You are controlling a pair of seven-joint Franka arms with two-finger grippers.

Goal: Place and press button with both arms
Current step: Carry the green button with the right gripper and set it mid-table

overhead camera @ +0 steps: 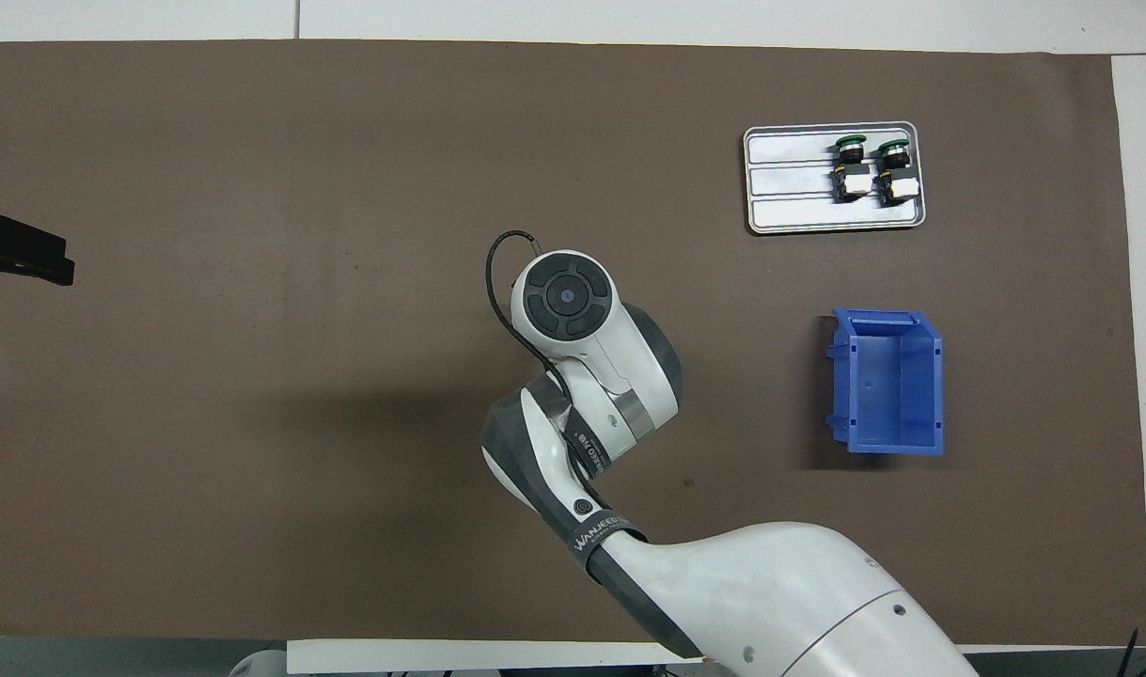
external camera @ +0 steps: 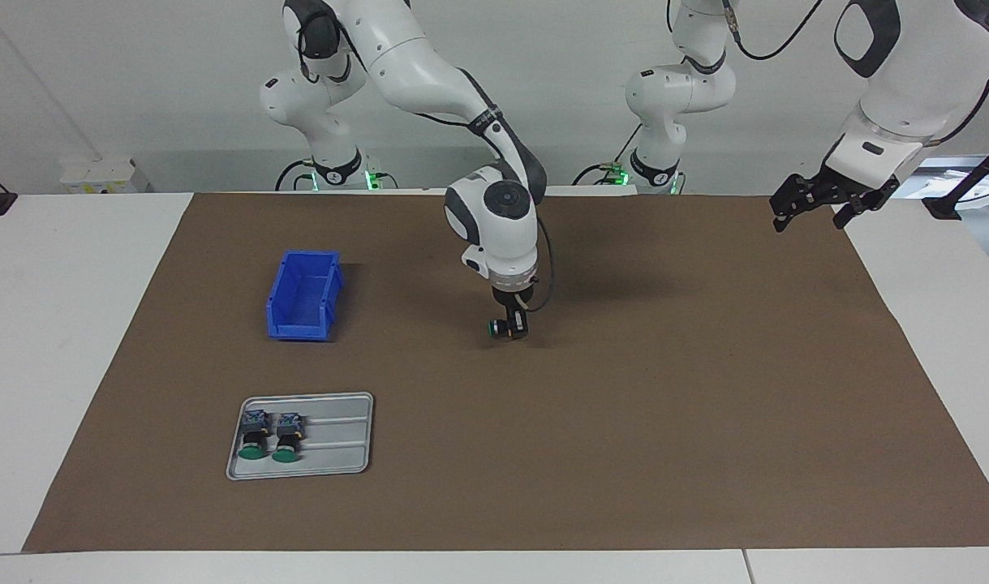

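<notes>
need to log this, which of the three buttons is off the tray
The button held in the right gripper at the mat's middle; the other two buttons lie on the tray.

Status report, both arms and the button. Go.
Right gripper shut on button, low over mat centre. Left gripper open, waiting at its table end. Nothing in the way.

Facing view: high, across table, arm bases along top. Overhead view: steep down from robots' end. Both share brown mat [external camera: 624,405], tray [external camera: 340,454], bin [external camera: 303,296].
</notes>
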